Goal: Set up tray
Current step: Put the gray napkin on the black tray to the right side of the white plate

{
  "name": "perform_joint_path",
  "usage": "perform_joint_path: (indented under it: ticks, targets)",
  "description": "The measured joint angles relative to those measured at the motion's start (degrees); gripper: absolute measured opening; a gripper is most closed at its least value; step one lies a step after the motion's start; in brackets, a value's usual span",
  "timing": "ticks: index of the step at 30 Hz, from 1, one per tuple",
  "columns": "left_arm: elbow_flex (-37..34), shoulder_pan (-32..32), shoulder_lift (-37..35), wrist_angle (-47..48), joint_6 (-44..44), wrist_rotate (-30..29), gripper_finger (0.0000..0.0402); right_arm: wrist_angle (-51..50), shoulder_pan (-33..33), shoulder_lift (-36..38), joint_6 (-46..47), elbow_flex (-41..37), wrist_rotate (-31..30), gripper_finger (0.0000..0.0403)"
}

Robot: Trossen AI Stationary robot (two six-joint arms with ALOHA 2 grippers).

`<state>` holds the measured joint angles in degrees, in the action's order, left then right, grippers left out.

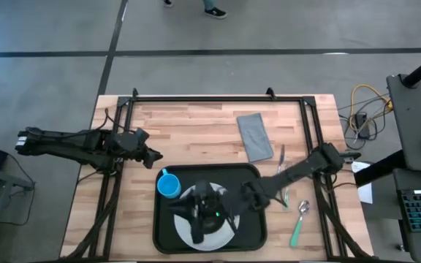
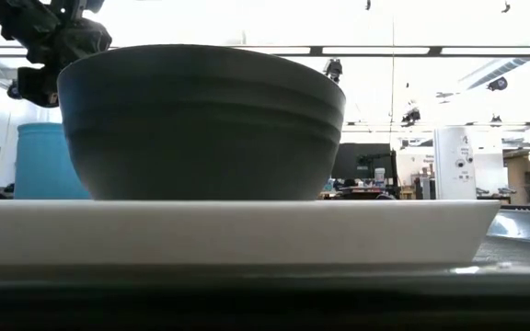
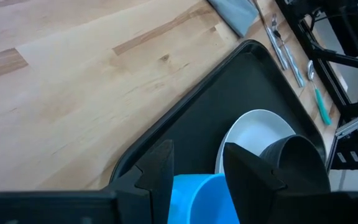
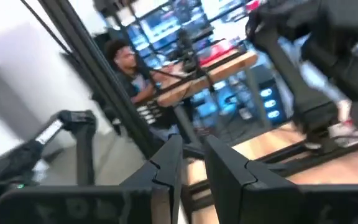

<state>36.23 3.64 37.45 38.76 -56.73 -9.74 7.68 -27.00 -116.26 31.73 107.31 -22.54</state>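
The black tray [image 1: 248, 180] [image 3: 229, 93] lies at the table's near middle. A white plate [image 1: 224, 238] [image 2: 247, 230] [image 3: 248, 132] rests flat on it, and a dark bowl [image 2: 201, 119] [image 3: 298, 163] stands on the plate by its base. A blue cup [image 1: 169, 185] [image 3: 197, 200] stands upright in the tray's far left corner. My right gripper [image 1: 199, 210] [image 4: 193, 146] hovers over the bowl, roughly level. It is open by a narrow gap with nothing between the fingers. My left gripper [image 1: 156, 156] [image 3: 197, 165] is open, just beyond the cup, apart from it.
A grey napkin [image 1: 254, 136] [image 3: 235, 15] lies on the wood beyond the tray's far right corner. Metal cutlery [image 1: 281, 157] and a green-handled spoon [image 1: 299, 223] lie right of the tray. Bare wood spreads across the far left. A person [image 4: 126, 59] sits beyond the table.
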Motion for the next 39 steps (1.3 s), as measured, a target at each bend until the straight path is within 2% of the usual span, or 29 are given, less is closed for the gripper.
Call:
perform_joint_path:
  ticks: [4, 7, 9, 14, 19, 22, 31, 35, 39]
  targets:
    - [0.0, 0.2, 0.0, 0.0, 0.0, 0.3, 0.012, 9.2, 1.2, 4.3, 1.8, -12.8, 2.8, 0.0059]
    - [0.0, 0.2, 0.0, 0.0, 0.1, 0.7, 0.012, 10.3, 3.0, 12.5, 3.1, -22.5, 1.7, 0.0059]
    - [0.0, 0.2, 0.0, 0.0, 0.1, 0.7, 0.012, 5.9, 4.9, 19.3, 7.1, -29.0, -2.6, 0.0059]
    - [0.0, 0.2, 0.3, 0.0, 0.2, 0.7, 0.012, -13.8, 8.2, 33.6, 24.3, -43.0, -12.7, 0.0059]
    - [0.0, 0.2, 1.6, -0.2, 0.2, 0.7, 0.012, -13.9, 9.3, 43.7, 26.6, -51.6, -15.3, 0.0059]
    - [0.0, 0.2, 2.8, -1.0, 0.4, 0.7, 0.012, -12.7, 9.4, 46.2, 25.6, -54.8, -15.4, 0.0059]
    - [0.0, 0.2, 7.9, -9.6, 4.2, 0.7, 0.012, -10.8, 11.8, 46.6, 18.9, -56.3, -25.6, 0.0059]
    - [0.0, 0.1, 9.7, -14.1, 5.3, 0.6, 0.012, -23.6, 16.7, 46.5, 25.3, -54.6, -22.5, 0.0063]
    - [0.0, -0.1, 10.3, -19.4, 5.9, 0.7, 0.012, -40.5, 21.1, 46.1, 34.2, -52.9, -17.1, 0.0096]
